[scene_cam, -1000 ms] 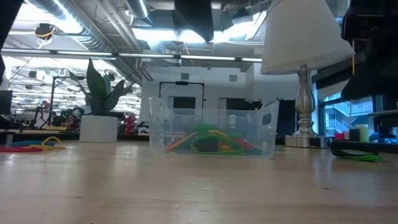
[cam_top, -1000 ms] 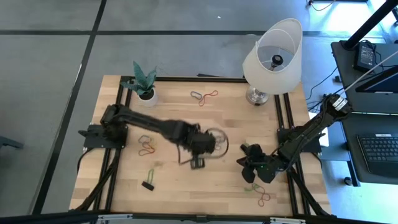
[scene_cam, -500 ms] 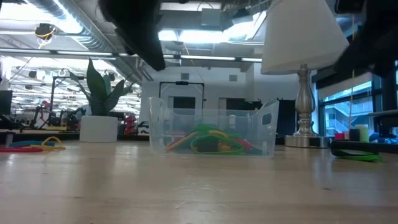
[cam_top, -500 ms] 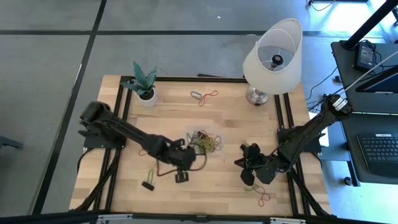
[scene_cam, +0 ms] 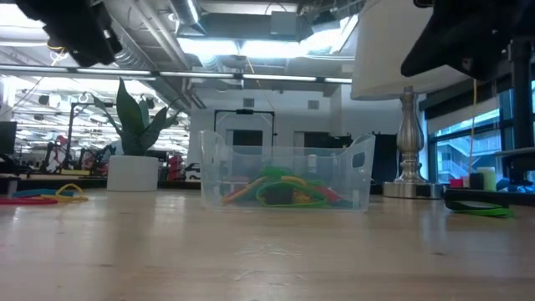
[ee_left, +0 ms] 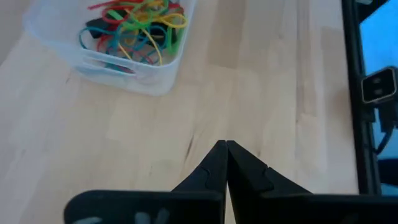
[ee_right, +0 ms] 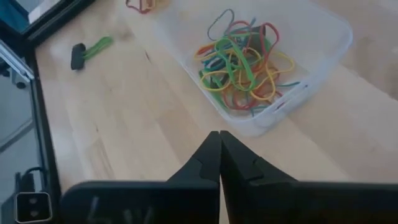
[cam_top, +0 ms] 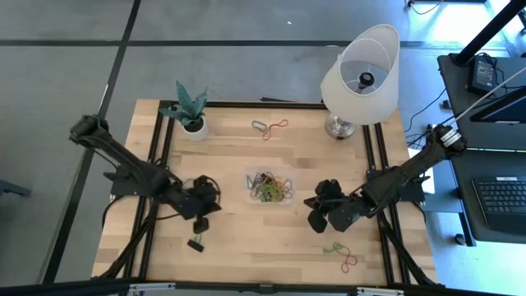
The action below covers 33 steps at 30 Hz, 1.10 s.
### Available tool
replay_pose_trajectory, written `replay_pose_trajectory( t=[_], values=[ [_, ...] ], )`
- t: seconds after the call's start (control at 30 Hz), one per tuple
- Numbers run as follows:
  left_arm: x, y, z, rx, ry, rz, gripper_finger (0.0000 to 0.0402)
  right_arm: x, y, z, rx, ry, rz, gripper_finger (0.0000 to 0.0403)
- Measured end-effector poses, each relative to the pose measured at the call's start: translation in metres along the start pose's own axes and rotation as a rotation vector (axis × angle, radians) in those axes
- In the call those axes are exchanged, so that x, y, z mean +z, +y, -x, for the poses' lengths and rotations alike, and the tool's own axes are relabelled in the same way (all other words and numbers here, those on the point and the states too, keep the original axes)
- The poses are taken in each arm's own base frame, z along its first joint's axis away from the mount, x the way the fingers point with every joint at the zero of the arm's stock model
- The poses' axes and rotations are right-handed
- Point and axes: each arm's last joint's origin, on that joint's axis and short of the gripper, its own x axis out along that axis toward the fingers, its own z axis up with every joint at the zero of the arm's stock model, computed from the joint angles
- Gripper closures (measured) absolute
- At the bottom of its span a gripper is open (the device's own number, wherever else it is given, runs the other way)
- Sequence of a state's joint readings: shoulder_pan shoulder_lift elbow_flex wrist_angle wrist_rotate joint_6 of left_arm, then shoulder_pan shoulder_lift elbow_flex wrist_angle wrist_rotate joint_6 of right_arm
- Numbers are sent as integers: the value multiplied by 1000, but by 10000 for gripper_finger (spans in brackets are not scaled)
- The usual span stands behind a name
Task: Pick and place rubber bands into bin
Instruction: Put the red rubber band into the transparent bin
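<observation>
On the wooden table (cam_top: pixel 230 238), near its middle: the bin (cam_top: pixel 269 187), clear-walled, holding a tangle of rubber bands (cam_top: pixel 271 188) in red, green, yellow, orange and black. Seen level across the tabletop as a see-through tray with the coloured loops piled low inside. Just off the bin toward the right arm's side: right gripper (cam_top: pixel 316 215), raised off the wood, fingers pressed together with nothing visible between them; from its wrist camera, the two dark fingers (ee_right: pixel 211 163) meeting in one seam and pointing at the bin's near wall. Well apart from the bin on the other side: left gripper (cam_top: pixel 200 215), likewise above the table, fingers (ee_left: pixel 217 171) closed tight and empty, with the bin farther ahead and bare wood beneath. More bands loose on the table: a red and yellow cluster (cam_top: pixel 192 194) partly hidden beside the left gripper; a green band with a black piece (cam_top: pixel 196 238) near the front edge on the left arm's side; a green band and a red band (cam_top: pixel 341 254) near the front edge on the right arm's side, beyond the right gripper; another small cluster (cam_top: pixel 269 126) toward the back, between the plant and the lamp. At the back left corner, a white plant pot (cam_top: pixel 194 127) with green leaves; at the back right, a white-shaded lamp (cam_top: pixel 360 76) on a metal base.
</observation>
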State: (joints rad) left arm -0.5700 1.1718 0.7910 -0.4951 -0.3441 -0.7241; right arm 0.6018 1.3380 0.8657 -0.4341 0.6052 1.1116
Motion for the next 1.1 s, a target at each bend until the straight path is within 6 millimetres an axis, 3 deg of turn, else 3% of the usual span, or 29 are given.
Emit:
replay_pose_trajectory(
  t=[0.3, 0.73, 0.87, 1.1],
  values=[
    [-16, 12, 17, -29, -41, 7, 400, -1, -2, 0, -16, 16, -48, 399],
    [-19, 16, 18, -22, -54, 29, 400, -2, -3, 0, -28, 26, -38, 399],
    [-19, 16, 18, -14, -62, 30, 399, -8, -8, 1, -42, 159, -49, 401],
    [-18, 16, 18, -1, -73, 36, 399, -36, -16, 17, -132, 544, -170, 401]
  ],
)
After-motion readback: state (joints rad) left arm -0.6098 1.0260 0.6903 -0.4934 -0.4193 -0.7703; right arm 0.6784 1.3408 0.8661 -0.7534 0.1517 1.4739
